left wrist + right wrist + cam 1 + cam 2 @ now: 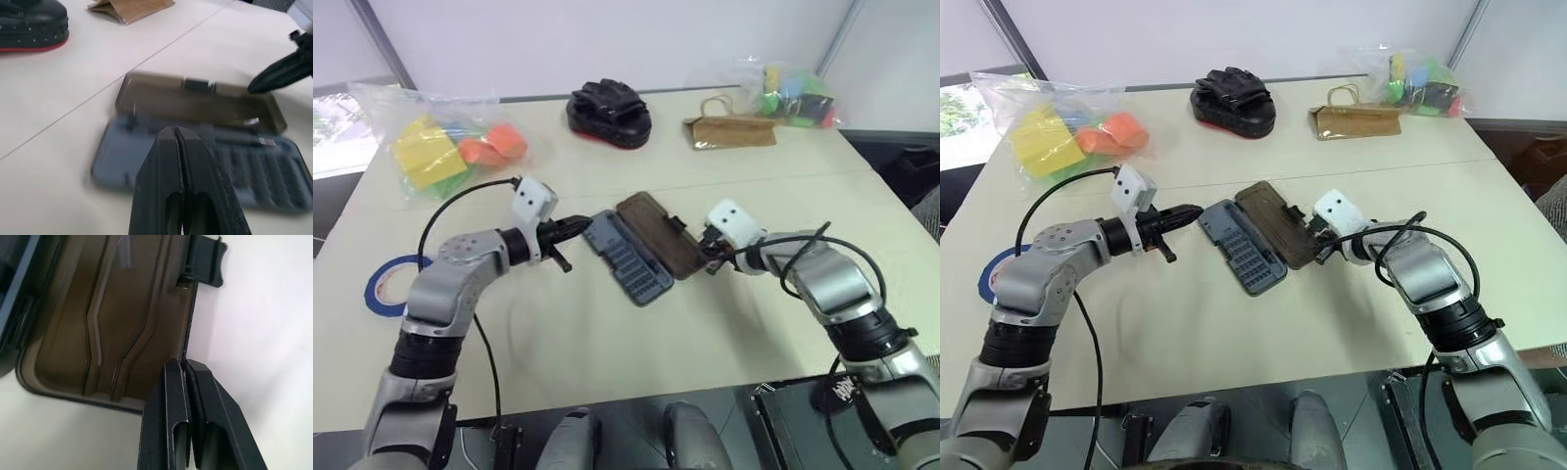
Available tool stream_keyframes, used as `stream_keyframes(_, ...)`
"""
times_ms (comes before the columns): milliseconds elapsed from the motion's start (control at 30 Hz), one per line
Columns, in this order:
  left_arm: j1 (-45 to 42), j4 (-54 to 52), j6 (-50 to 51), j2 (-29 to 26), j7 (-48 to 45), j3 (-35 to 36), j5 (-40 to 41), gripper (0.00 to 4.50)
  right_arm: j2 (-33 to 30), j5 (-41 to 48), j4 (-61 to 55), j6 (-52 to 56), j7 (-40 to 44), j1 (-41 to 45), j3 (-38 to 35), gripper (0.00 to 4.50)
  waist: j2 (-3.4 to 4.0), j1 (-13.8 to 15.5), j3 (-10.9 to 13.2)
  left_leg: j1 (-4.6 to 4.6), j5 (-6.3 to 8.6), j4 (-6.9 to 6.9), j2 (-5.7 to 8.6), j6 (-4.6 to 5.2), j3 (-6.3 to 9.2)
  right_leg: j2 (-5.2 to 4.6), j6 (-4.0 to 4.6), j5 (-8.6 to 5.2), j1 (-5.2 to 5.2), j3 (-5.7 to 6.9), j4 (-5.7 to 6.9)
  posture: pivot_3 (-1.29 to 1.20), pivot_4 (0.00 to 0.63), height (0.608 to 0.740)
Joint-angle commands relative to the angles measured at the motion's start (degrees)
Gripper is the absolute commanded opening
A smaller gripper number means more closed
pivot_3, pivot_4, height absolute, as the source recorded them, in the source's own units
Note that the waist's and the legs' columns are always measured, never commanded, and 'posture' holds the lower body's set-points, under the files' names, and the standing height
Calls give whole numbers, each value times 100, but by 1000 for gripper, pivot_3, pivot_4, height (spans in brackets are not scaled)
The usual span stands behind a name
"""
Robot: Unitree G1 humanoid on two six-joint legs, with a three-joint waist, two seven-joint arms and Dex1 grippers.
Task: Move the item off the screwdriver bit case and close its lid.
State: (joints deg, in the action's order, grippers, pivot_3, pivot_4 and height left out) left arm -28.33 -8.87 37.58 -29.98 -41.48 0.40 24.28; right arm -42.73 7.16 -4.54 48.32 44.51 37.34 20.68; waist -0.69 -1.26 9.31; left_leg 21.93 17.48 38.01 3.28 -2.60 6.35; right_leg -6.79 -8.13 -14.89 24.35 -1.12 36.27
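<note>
Nearest the robot, both forearms reach inward over the pale surface (607, 343) and converge on the screwdriver bit case (626, 258), which lies open at the middle. The left gripper (576, 225) comes in almost level from the left, its two black fingers pressed together on nothing, tips well above the surface by the tray's left end; that is too high to keep the tray from sliding when the other side is pushed. The right gripper (710, 252) angles down and inward with the wrist bent, fingers likewise pressed together and empty, their tips at the free long edge of the lid (112, 318) near its latch tab (203, 262). Shut fingers make a narrow wedge, which probably suits getting under that rim to flip the flap over the bits (whether the tips actually touch the rim cannot be told).

The lid lies folded back flat on the surface, so closing is not yet done. The item (386, 286) rests well apart at the left edge, off the case.

Farther back sit a bag of foam blocks (445, 147), a black glove pile (609, 113), and a brown paper bag (729, 130).
</note>
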Motion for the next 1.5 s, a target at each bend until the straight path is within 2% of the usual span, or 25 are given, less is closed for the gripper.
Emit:
stream_keyframes(33,-137,-19,-188,-11,-2,94,-10,0,-271,-246,236,-1312,1047,375,345,50,0,9,0,3,0,0,0,0,-4,0,0,0,1,1,-2,0,150,740)
stream_keyframes(133,-117,-27,-216,-3,13,95,-7,0,-184,-415,909,-1955,1442,762,410,50,-1,11,1,8,0,4,1,-1,-8,-1,-1,0,3,2,-4,0,150,740)
stream_keyframes(267,-18,-169,-194,11,71,100,15,0,-73,-908,2104,-3622,2140,1389,707,50,0,26,1,13,-1,7,2,-2,-7,-1,-1,0,6,3,-4,0,150,740)
stream_keyframes(467,61,-265,-188,0,140,159,22,0,74,-1606,3579,-5575,2657,1902,968,50,0,36,1,21,-2,8,3,-4,-5,-3,-1,0,11,7,-6,0,150,740)
stream_keyframes(767,166,-401,-159,-22,194,200,66,0,253,-2478,4920,-7362,2493,2303,1096,50,0,24,1,23,-5,9,3,-10,6,-4,-1,0,14,6,-5,0,150,740)
stream_keyframes(933,191,-428,-150,2,228,192,69,0,434,-2921,5500,-7989,1994,2524,1136,50,0,16,1,23,-7,13,5,-13,6,-5,0,1,11,5,-5,0,150,740)
stream_keyframes(1167,228,-489,-119,-45,174,176,91,0,668,-3110,5905,-8153,1830,2682,1072,50,0,-17,1,21,-11,13,4,-19,7,-4,0,1,11,6,-1,0,150,740)
stream_keyframes(1500,342,-872,579,-441,-784,160,1097,0,696,-3006,5808,-7876,1876,2516,902,50,1,-58,0,21,-12,13,3,-21,14,-4,0,1,10,6,1,0,150,740)
